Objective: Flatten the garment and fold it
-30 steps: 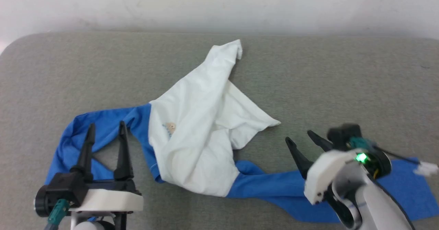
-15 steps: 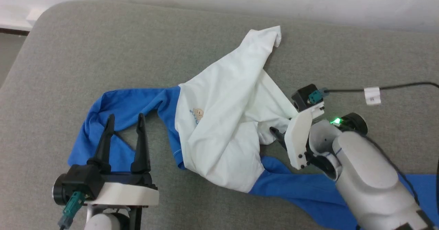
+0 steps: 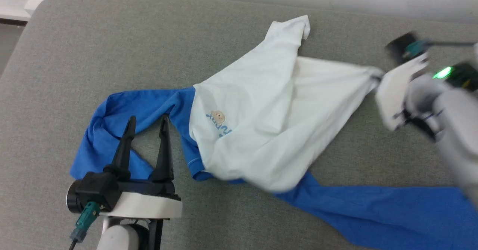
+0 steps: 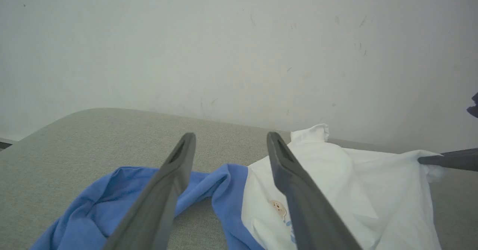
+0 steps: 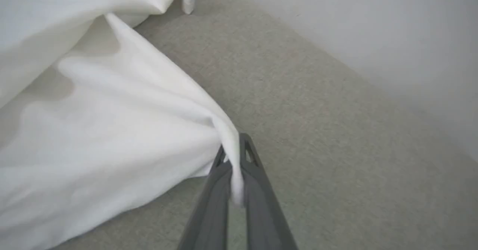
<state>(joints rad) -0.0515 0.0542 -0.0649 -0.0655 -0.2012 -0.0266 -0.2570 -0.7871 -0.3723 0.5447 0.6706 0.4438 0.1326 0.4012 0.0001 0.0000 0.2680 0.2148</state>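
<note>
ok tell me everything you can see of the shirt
The shirt is soft white fabric with bright blue sleeves, small blue lettering and a tan patch on the chest. It lies crumpled on the grey cushion, one sleeve bunched by the open left gripper, the other stretched out lower right. The right gripper is shut on a white corner, with that cloth drawn taut.

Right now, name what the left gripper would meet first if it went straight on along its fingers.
Either the blue sleeve, lying just beyond the left gripper in the head view, or the wall beyond it. Whether the gripper is high enough to clear the sleeve is unclear; the wrist view suggests it might pass over toward the wall.
</note>
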